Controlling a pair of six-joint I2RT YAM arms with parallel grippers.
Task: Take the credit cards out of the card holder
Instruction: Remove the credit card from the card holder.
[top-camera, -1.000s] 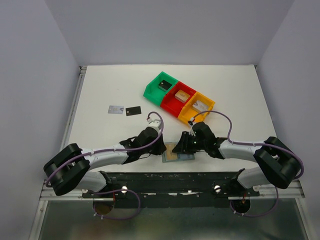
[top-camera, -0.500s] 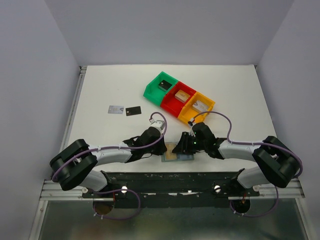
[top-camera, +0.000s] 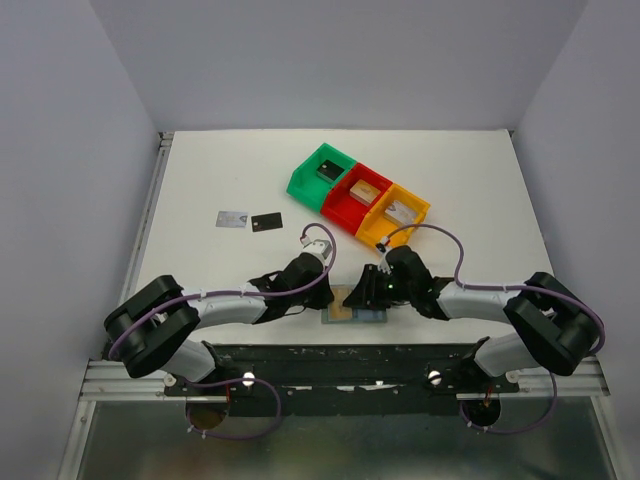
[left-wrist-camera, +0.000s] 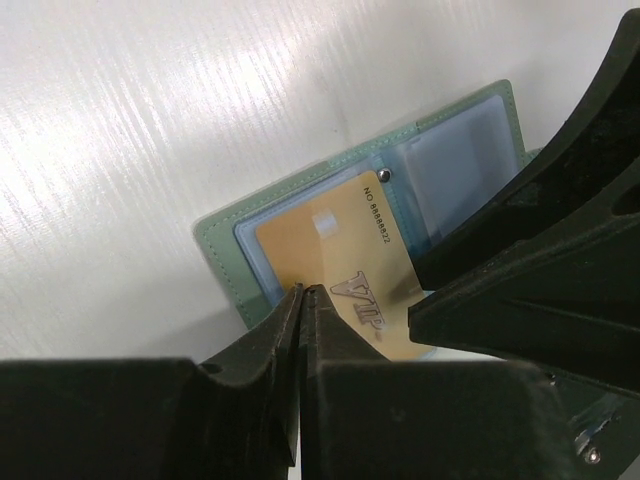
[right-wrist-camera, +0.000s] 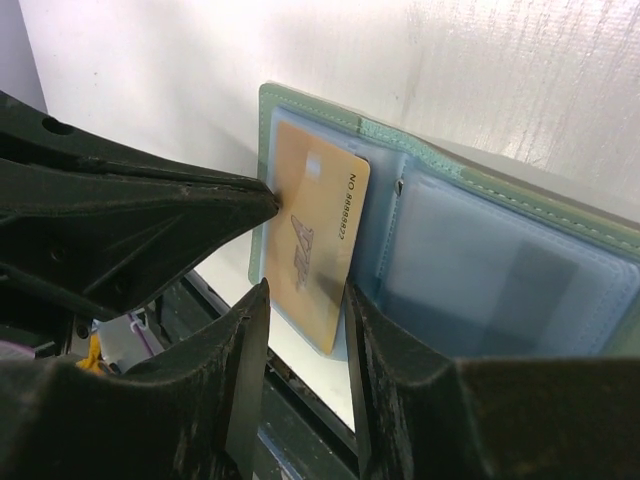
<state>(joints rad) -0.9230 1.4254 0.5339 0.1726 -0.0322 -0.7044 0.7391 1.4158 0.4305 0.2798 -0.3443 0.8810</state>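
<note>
The grey-blue card holder lies open near the table's front edge, also seen as the holder and the holder. A tan-gold credit card sticks partly out of its left panel, also seen as the gold card. My left gripper is shut on that card's outer edge. My right gripper stands open, its fingers straddling the card's near end beside the holder's fold. A silver-grey card and a black card lie flat on the table to the left.
Green, red and orange bins stand in a diagonal row behind the holder, each with a small item inside. The black rail along the table's front edge runs just below the holder.
The left gripper's jaws have narrowed from partly open to shut at the gold card's edge, and the left arm has shifted slightly right. The right arm has not moved.
</note>
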